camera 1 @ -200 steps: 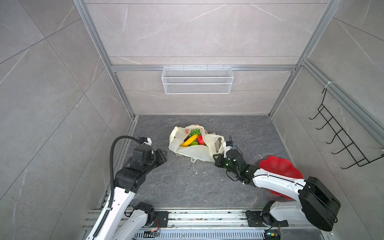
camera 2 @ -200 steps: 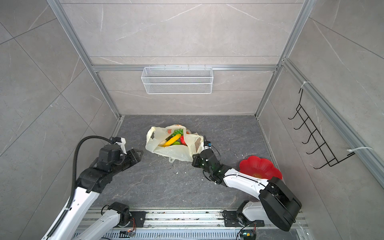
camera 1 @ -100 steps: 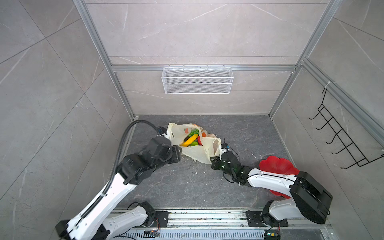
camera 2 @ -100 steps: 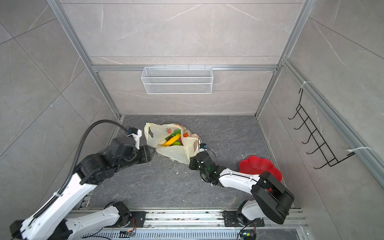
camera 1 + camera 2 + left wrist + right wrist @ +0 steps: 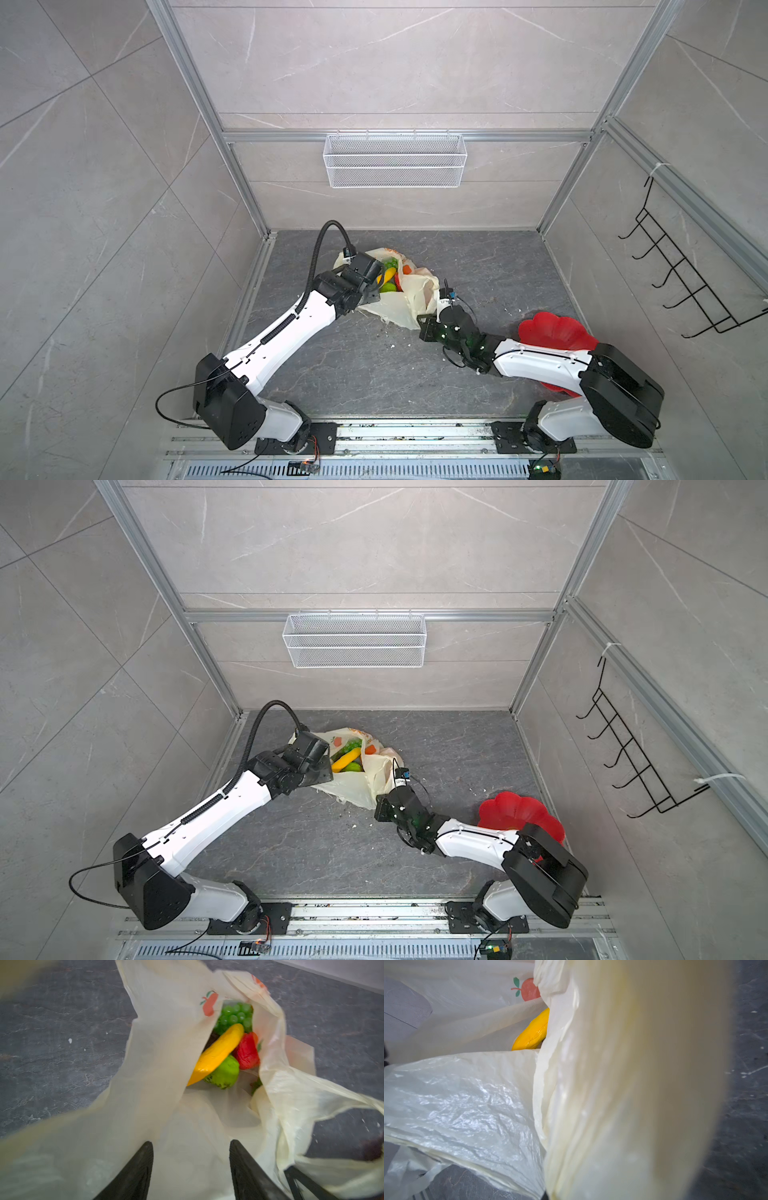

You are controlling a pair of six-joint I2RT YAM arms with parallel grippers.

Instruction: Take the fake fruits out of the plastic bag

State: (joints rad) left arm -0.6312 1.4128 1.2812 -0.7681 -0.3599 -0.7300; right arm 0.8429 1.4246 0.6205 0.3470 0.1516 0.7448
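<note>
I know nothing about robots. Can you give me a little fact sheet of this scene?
Bag: thin pale-yellow plastic bag, lying open
Inside it: yellow plastic banana, green plastic grape bunch, red plastic strawberry, green bumpy plastic ball
Left claw: open, at bag's mouth
Right claw: shut on bag's edge
Fruit taken out: none visible
Also: red flower-shaped plate, right of the bag

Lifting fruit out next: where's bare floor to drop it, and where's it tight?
Free: floor between left arm and right arm, in front of the plastic bag; also between bag, back wall and red plate. Crowded: around the bag, left hand and right hand both there.
</note>
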